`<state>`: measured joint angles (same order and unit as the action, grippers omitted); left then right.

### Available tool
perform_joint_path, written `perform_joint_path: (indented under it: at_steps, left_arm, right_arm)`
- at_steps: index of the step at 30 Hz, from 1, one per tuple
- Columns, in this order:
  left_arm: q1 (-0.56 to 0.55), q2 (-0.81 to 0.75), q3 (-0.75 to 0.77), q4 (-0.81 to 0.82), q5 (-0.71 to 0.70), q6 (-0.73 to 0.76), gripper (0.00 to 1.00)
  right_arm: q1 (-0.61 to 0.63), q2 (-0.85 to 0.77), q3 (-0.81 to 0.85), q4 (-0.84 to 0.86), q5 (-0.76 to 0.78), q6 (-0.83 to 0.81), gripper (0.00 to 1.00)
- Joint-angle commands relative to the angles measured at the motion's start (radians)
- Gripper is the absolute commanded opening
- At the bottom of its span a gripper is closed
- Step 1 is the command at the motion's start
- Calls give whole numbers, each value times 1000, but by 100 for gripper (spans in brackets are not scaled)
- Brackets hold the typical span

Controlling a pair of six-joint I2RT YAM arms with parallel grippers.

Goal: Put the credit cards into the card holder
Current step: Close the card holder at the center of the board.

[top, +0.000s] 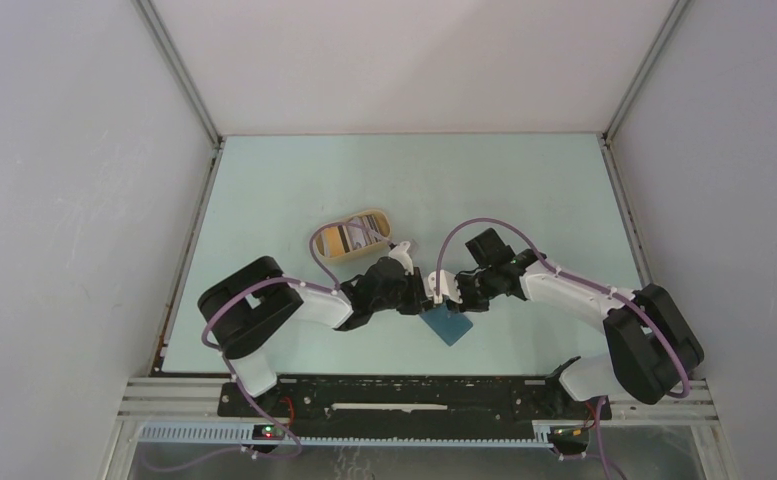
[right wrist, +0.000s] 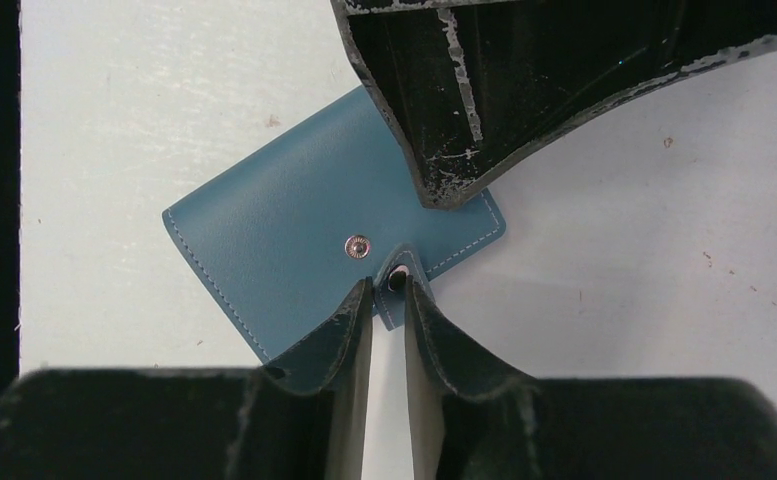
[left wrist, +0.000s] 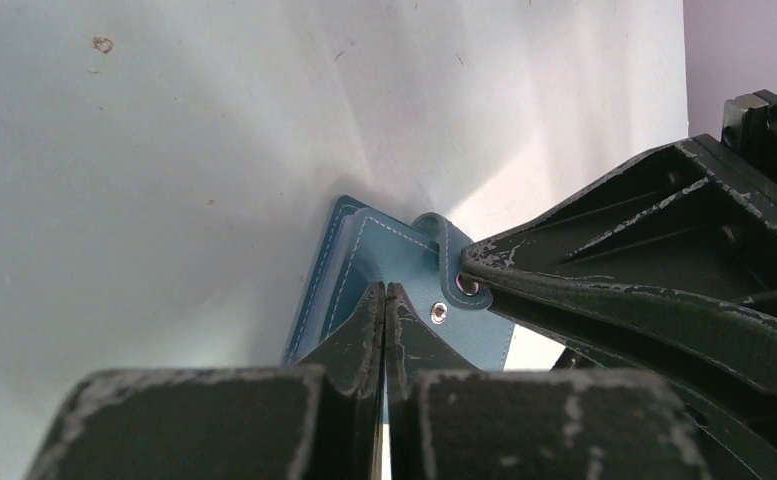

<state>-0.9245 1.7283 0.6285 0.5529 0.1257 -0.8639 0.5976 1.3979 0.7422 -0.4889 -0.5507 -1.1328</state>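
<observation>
The card holder [top: 451,325] is a teal-blue wallet lying folded on the table between both arms. In the left wrist view my left gripper [left wrist: 385,290] is shut with nothing between its jaws, its tips pressing down on the card holder [left wrist: 404,262]. From the right wrist the same fingers [right wrist: 444,150] bear on its far corner. My right gripper [right wrist: 388,285] is narrowly open around the unsnapped snap tab [right wrist: 396,283], which curls up off the holder [right wrist: 274,240]. The stud [right wrist: 357,245] is bare. The credit cards [top: 349,238] lie in the tan tray.
The tan oval tray [top: 316,243] sits behind the left arm's wrist, left of centre. Grey enclosure walls ring the pale green table on three sides. The two grippers meet tip to tip over the holder, near the table's front.
</observation>
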Motion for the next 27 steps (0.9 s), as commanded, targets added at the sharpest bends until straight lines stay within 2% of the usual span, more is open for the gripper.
perform_joint_path:
  at_steps: [1, 14, 24, 27]
  left_arm:
    - [-7, 21, 31, -22, -2, 26, 0]
    - [-7, 27, 35, -22, 7, 28, 0]
    - [-8, 28, 35, -21, 10, 28, 0]
    - [-10, 29, 36, -22, 10, 28, 0]
  right_arm:
    - [11, -20, -3, 3, -12, -19, 24]
    - [11, -47, -3, -10, -29, -3, 28]
    - [22, -25, -3, 13, 6, 14, 22]
    - [22, -24, -3, 13, 9, 17, 13]
